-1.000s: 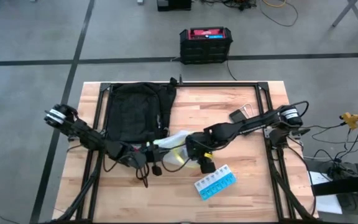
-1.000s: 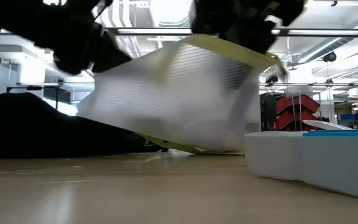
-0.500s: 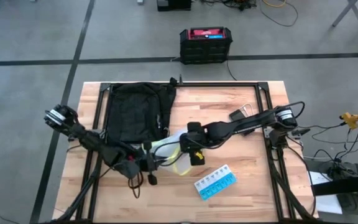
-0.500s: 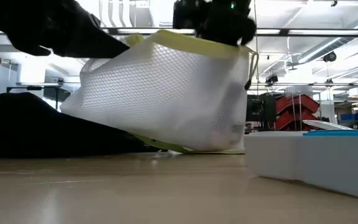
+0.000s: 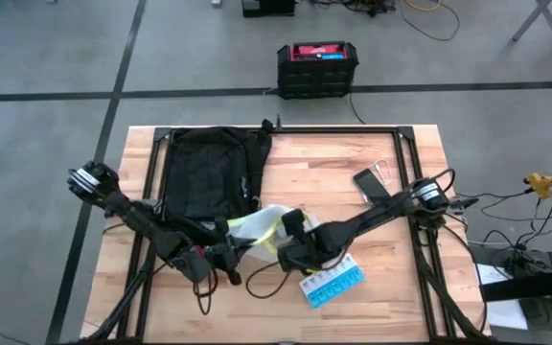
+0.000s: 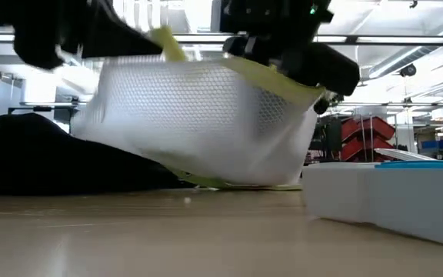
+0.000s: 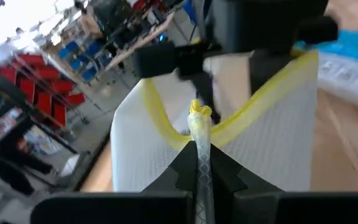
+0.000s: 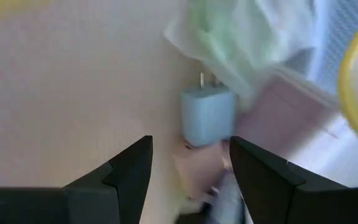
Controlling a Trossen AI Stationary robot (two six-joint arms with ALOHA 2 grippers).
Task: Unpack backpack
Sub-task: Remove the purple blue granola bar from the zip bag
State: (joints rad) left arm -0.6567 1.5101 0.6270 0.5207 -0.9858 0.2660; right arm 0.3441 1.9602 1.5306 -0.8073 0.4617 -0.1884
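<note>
wooden table (image 5: 333, 168) holds the backpack (image 5: 204, 168); beside it left gripper (image 7: 197, 165) pinches mesh pouch (image 6: 198, 123), right gripper (image 8: 188, 162) gapes inside; emptying it, next grab charger (image 8: 207, 115).

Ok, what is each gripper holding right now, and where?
Left gripper pinches the mesh pouch by its yellow rim. Right gripper is open, holding nothing.

Pill box (image 5: 332, 281) beside right gripper (image 5: 293, 257).
</note>
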